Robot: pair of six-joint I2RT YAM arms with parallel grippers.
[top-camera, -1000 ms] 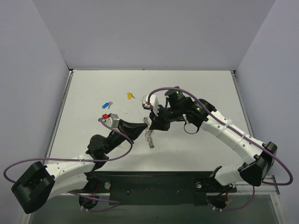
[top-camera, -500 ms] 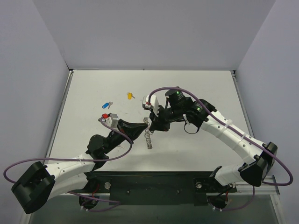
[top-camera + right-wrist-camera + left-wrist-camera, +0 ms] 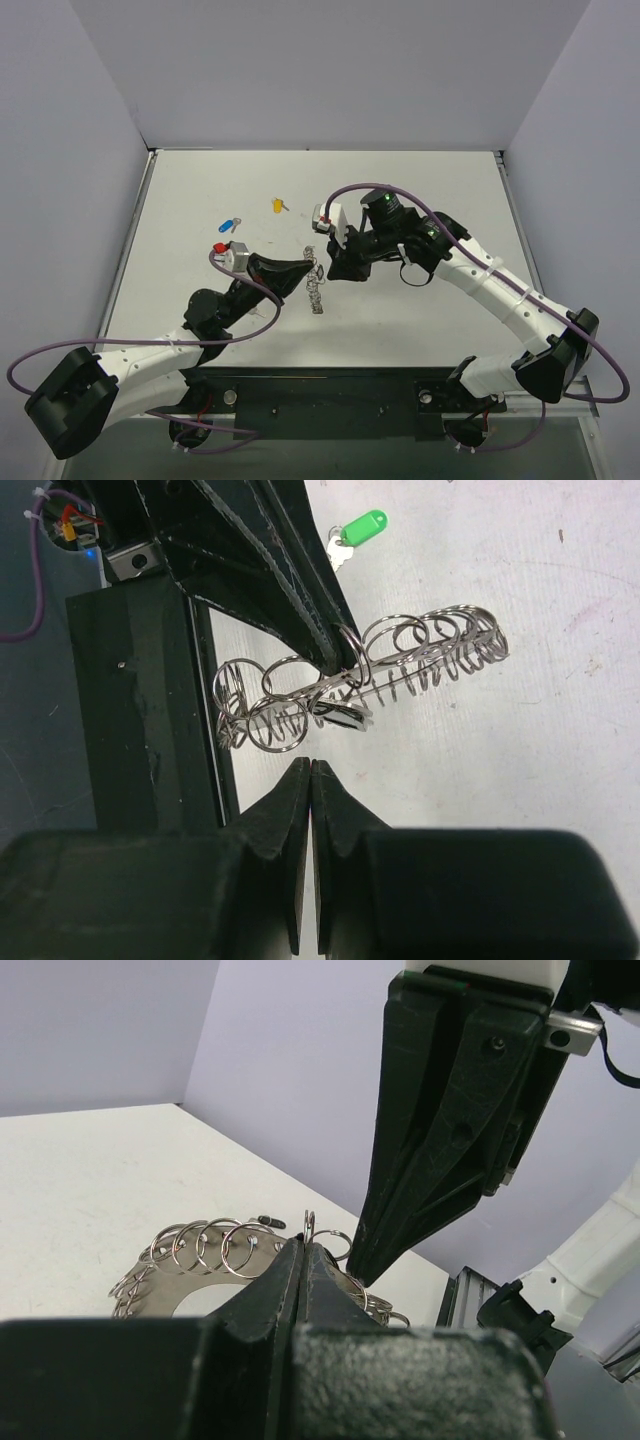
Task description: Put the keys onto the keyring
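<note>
The left hand [image 3: 303,1245] is pinched shut on one thin loop of the large silver coil-like metal keyring [image 3: 400,660]. The rest of the ring hangs in the air from that hand's tips. The right hand [image 3: 311,772] is closed on nothing, with the ring just beyond its tips. A small green-headed key [image 3: 360,527] lies farther past the ring. The ring looks light, springy and slippery, so it is probably only weakly held by a single loop.

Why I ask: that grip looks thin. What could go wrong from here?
The left gripper pinches just one thin loop of the keyring, so the keyring may slip out or twist. The right gripper is shut and empty, its tips close beside the keyring, and could knock it loose.
</note>
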